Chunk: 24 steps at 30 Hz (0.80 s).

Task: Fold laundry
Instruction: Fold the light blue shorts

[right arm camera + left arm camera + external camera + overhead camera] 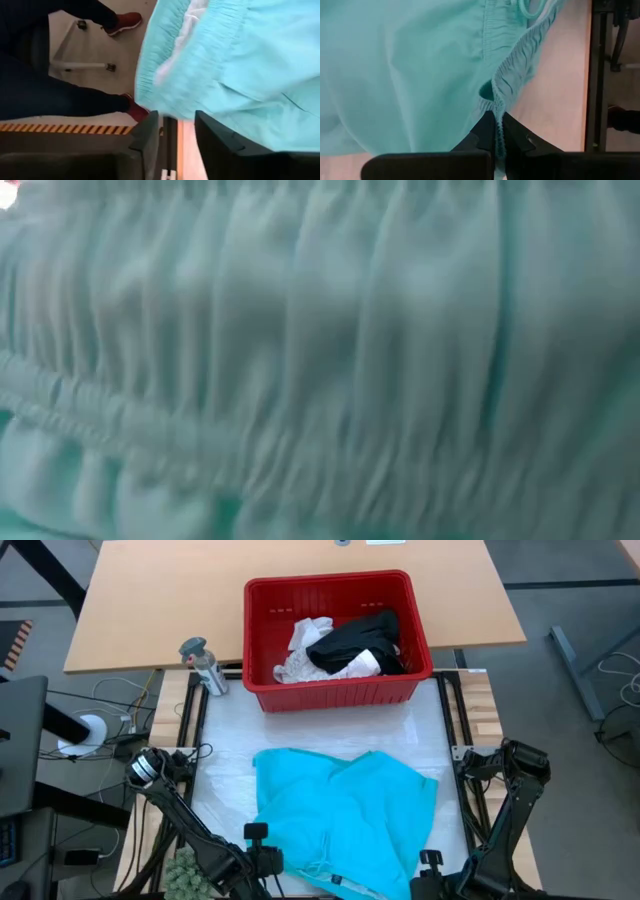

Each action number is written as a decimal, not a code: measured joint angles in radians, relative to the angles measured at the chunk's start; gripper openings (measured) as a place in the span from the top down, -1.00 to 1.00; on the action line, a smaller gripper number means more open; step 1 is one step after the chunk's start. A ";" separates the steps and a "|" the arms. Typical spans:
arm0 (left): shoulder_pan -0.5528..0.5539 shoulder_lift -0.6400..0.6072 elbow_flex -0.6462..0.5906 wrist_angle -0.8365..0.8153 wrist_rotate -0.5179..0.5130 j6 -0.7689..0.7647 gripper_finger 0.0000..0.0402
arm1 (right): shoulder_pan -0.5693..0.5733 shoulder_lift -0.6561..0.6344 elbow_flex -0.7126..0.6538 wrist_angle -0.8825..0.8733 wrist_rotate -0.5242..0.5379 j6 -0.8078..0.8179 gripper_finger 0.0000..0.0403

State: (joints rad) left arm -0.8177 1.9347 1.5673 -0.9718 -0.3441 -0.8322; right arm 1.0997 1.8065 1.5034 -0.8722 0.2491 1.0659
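Left gripper (497,131) sits at the bench's (232,755) near edge, fingers clamped on the gathered waistband of the teal garment (345,815), presumably to pin that hem for a fold. Teal garment lies spread over the bench's middle, reaching the near edge. Right gripper (176,131) sits at the near edge by the garment's other corner, fingers apart with no cloth between them, the fabric lying just beyond. Red basket (262,635) at the far edge holds black and white laundry (345,645), awaiting their turn.

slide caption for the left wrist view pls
Left gripper shut on the teal garment's elastic waistband.
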 joint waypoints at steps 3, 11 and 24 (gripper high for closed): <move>-0.002 -0.003 0.000 0.008 0.006 -0.011 1.00 | 0.012 0.000 0.000 -0.001 0.024 -0.004 0.07; -0.014 -0.005 0.000 0.014 -0.006 -0.007 1.00 | -0.032 -0.001 0.000 -0.118 0.419 -0.073 0.03; -0.014 -0.006 0.000 0.013 -0.054 -0.019 1.00 | -0.176 0.102 0.001 0.160 0.041 -0.288 0.03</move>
State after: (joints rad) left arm -0.8318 1.9285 1.5677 -0.9591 -0.3980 -0.8509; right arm 0.9239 1.9085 1.5040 -0.7124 0.2905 0.7775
